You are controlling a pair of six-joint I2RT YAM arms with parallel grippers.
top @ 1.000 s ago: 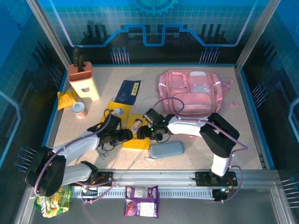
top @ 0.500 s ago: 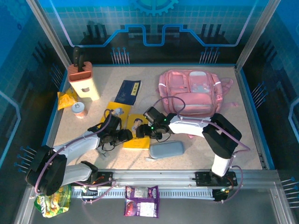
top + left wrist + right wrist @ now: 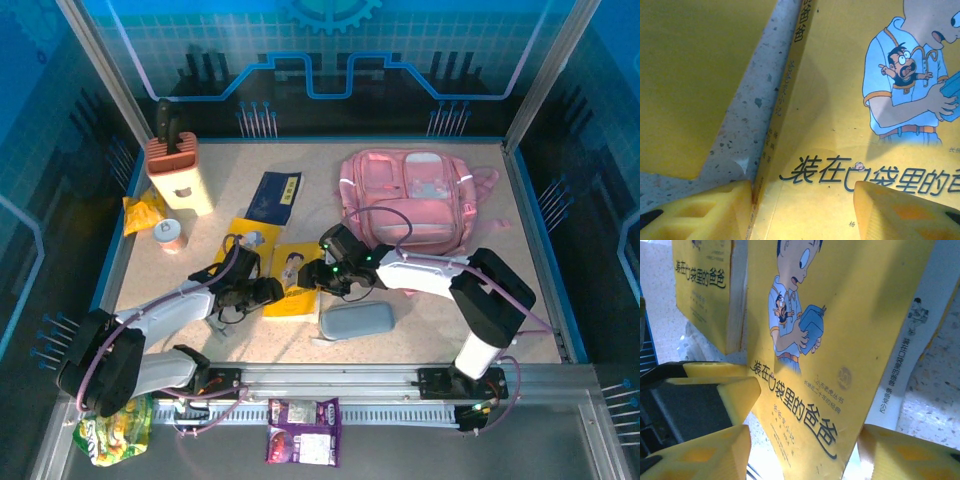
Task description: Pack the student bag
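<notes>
Right gripper (image 3: 320, 280) astride book (image 3: 292, 270)

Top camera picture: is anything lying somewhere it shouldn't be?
Yes. A purple snack packet and a crinkly green packet lie off the speckled tabletop, down on the grey ledge in front of the metal rail, away from the other things. They look dropped or left out.

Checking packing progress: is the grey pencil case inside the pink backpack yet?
No, the grey pencil case lies on the table, apart from the student bag.
</notes>
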